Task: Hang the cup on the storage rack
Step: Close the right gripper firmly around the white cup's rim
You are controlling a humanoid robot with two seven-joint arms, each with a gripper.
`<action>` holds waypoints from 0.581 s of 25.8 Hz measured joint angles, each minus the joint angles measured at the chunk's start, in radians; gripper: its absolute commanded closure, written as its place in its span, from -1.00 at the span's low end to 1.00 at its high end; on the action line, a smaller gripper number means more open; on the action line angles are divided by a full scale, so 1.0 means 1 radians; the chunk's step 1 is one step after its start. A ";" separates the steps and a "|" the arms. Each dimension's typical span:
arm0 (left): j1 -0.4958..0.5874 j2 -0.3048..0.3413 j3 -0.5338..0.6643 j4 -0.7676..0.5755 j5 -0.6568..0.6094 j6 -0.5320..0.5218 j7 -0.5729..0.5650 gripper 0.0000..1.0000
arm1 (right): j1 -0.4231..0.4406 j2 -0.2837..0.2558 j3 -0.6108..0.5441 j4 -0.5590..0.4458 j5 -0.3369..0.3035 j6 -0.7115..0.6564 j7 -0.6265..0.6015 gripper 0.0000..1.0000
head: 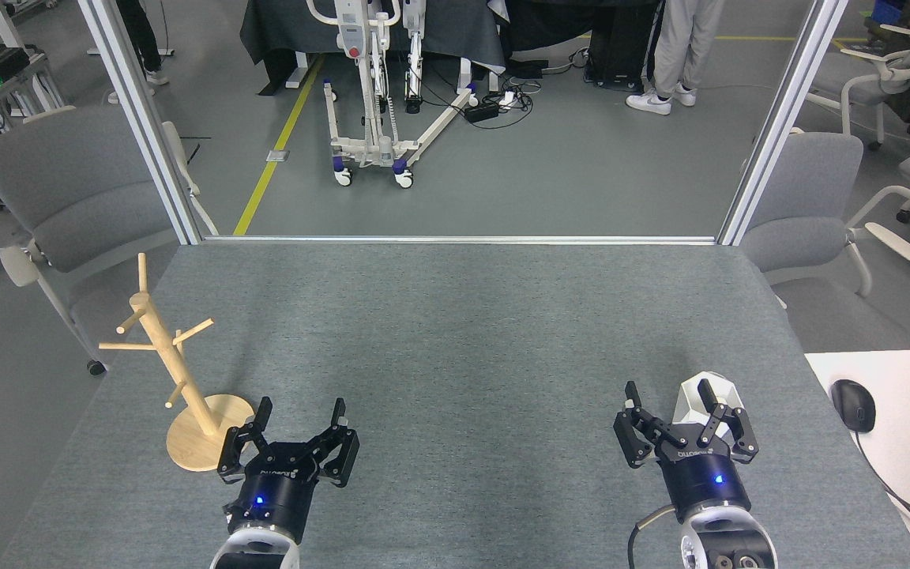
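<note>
A white faceted cup point(709, 399) with angular sides stands on the grey felt-covered desk point(463, 332) near its front right corner, partly hidden behind the right gripper point(688, 411). The black fingers point(633, 399) of that gripper are spread apart, one to the left of the cup and one in front of its body, but the cup is not yet between them; whether any finger touches it cannot be told. The cup's handle is not visible from the head view. For the grasp to go well, the fingers should be closed on the cup's wall with the handle left free and facing outward, so that its hole can later be slipped over a peg. Well apart, near the front left corner of the desk, stands the light wooden storage rack point(167, 352), a round disc base with one upright post and thin angled pegs. The left gripper point(301, 419) hovers just beside the rack's base, its fingers released and holding nothing.
</note>
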 measured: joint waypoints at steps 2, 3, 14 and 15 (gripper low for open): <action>-0.001 -0.001 -0.010 0.002 0.000 0.002 -0.001 -0.99 | 0.000 -0.002 0.000 0.000 0.000 -0.001 0.000 -0.99; -0.001 -0.001 -0.013 0.003 0.000 0.004 0.001 -0.99 | 0.000 -0.003 0.000 0.000 0.000 0.000 0.000 -0.99; -0.019 -0.001 -0.021 -0.011 0.001 -0.007 -0.001 -0.99 | 0.004 0.002 -0.029 0.007 0.005 0.029 -0.001 -0.99; -0.020 -0.001 -0.021 -0.012 0.001 -0.008 -0.001 -0.99 | 0.004 0.002 -0.037 0.015 0.007 0.036 -0.001 -0.99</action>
